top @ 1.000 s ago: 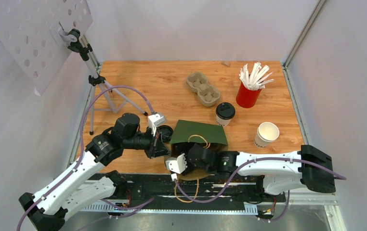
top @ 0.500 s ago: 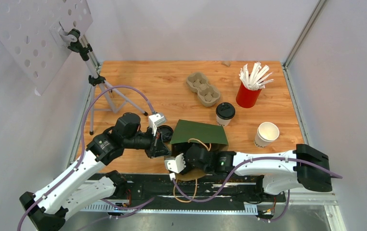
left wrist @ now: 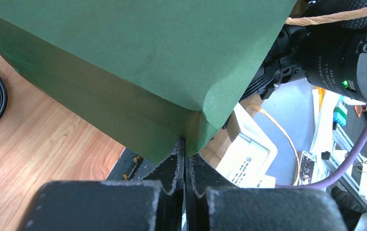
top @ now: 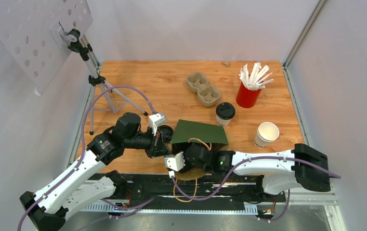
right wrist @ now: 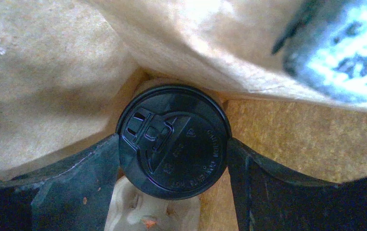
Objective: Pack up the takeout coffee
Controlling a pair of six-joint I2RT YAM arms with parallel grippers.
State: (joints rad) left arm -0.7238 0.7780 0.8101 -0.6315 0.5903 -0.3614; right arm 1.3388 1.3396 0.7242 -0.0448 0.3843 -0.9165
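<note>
Cup point(right wrist: 173, 142) sits centre frame, lid toward the lens, gripped on both sides by the wide-spread right end effector point(right wrist: 173, 159) inside the bag point(right wrist: 51, 62); left end effector point(left wrist: 185, 161) pinches the bag's corner.

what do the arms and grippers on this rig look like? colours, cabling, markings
Left arm and right arm: white links, black joint housings, a purple cable along each, white camera block at the wrist. Left gripper and right gripper: black fingers. A right arm joint carries DAMIAO print and a green light.
</note>
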